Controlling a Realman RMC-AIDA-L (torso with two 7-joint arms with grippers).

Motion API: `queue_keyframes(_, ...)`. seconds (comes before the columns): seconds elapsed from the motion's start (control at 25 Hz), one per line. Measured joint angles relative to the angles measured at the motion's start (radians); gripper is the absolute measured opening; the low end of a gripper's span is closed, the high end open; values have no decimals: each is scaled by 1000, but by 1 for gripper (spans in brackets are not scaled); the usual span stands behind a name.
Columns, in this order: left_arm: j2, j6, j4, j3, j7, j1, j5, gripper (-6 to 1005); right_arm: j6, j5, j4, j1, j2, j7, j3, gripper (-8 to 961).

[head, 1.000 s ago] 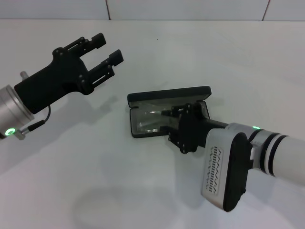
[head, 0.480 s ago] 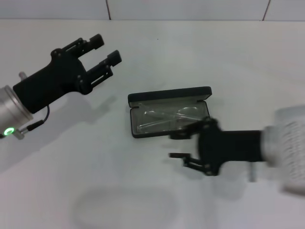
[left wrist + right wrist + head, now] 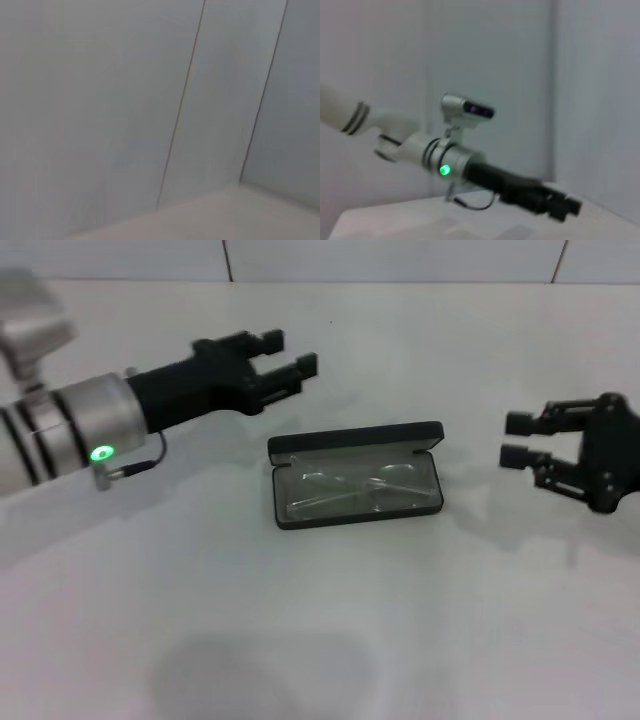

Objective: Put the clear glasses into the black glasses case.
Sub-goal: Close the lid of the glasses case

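The black glasses case (image 3: 355, 486) lies open in the middle of the white table, its lid raised at the far side. Inside it, on the grey lining, rest the clear glasses (image 3: 355, 490), faint and folded. My left gripper (image 3: 292, 355) is open, hovering above the table just beyond the case's far left corner. My right gripper (image 3: 514, 439) is open too, out to the right of the case and apart from it, with nothing between its fingers. The right wrist view shows the left arm with its gripper (image 3: 565, 207) farther off.
The white table (image 3: 320, 640) stretches around the case. A tiled wall (image 3: 400, 258) stands behind the table's far edge; the left wrist view shows that wall (image 3: 150, 100) and a strip of the table.
My right gripper has let go of the glasses in the case and drawn back to the right. My left arm has swung in toward the case's far side.
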Motion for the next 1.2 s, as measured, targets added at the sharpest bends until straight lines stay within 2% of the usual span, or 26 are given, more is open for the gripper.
queue_keyframes(0.04, -1, -31, 0, 13, -29, -18, 23, 620, 12, 0, 21, 1, -4, 1, 20, 309)
queue_keyframes(0.12, -2, -85, -1, 48, -78, -49, 56, 619, 46, 5, 25, -17, 1, 3, 60, 309)
queue_keyframes(0.28, -3, -171, -1, 141, -135, -96, 71, 619, 87, 7, -14, -77, 36, -2, 152, 310)
queue_keyframes(0.36, -4, -205, -1, 190, -155, -112, 71, 619, 94, 8, -25, -95, 47, -3, 172, 507)
queue_keyframes(0.44, -4, -221, -1, 223, -162, -116, 71, 619, 104, 8, -27, -100, 51, -3, 179, 535)
queue_keyframes(0.6, -5, -231, -1, 284, -163, -117, 70, 619, 116, 8, -27, -102, 55, -4, 180, 592)
queue_keyframes(1.0, -15, -226, -3, 341, -93, -79, 57, 619, 151, 5, -28, -99, 57, -4, 182, 593)
queue_keyframes(1.2, -16, -229, -3, 417, -26, -38, -27, 619, 157, 6, -28, -90, 58, -4, 183, 593)
